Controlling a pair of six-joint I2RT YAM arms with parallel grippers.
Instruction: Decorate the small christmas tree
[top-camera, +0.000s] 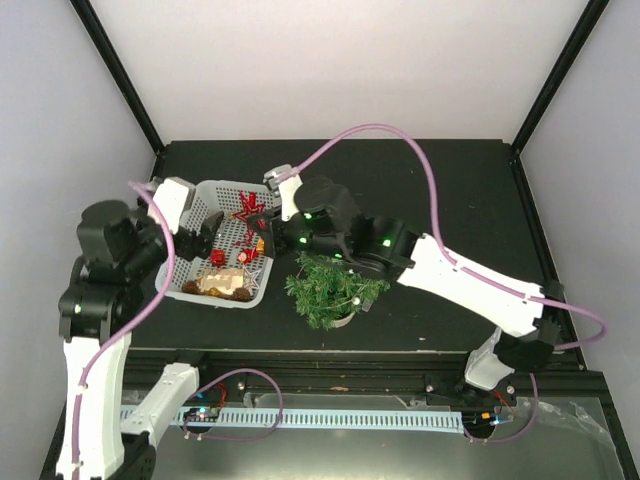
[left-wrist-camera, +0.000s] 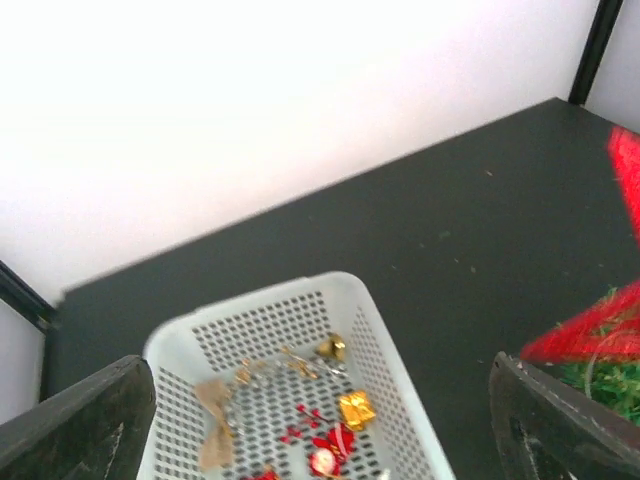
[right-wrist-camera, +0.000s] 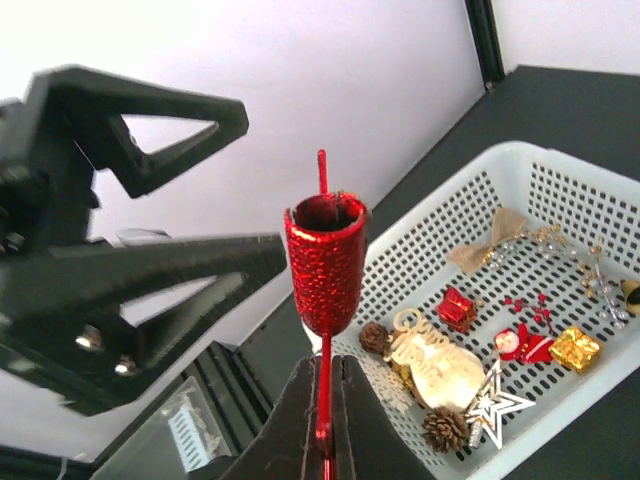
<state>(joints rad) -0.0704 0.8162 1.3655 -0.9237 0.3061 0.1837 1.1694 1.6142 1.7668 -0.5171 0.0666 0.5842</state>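
Nearest the arm bases, the small christmas tree (top-camera: 328, 285) stands upright in its pale pot (top-camera: 343, 319) close to the front edge of the black table (top-camera: 480, 190). It sits under the right forearm and just beside the near right corner of the white perforated basket (top-camera: 215, 188), and I can make out no decoration on it. A little further back, the left gripper (left-wrist-camera: 320, 372) hovers over the basket with its fingers (left-wrist-camera: 85, 425) spread wide and nothing between them. Beyond that, above the basket's far right part, the right gripper (right-wrist-camera: 322, 388) has its fingers pressed together on the thin lower edge of a red glitter ornament (right-wrist-camera: 325, 262), whose hollow sleeve opens away from the fingertips. The ornament hangs clear of the basket, where a gold gift box (right-wrist-camera: 575, 348), a pine cone (right-wrist-camera: 441, 428), a white star (right-wrist-camera: 497, 404) and other trinkets lie. The step in hand looks like the carry: one piece is picked and none is placed yet. The sleeve suggests a topper, so the next move probably calls for swinging the right gripper toward the near side until it is above the tree's tip. The open end would then be turned downward and lowered straight over the top twig before the fingers part.
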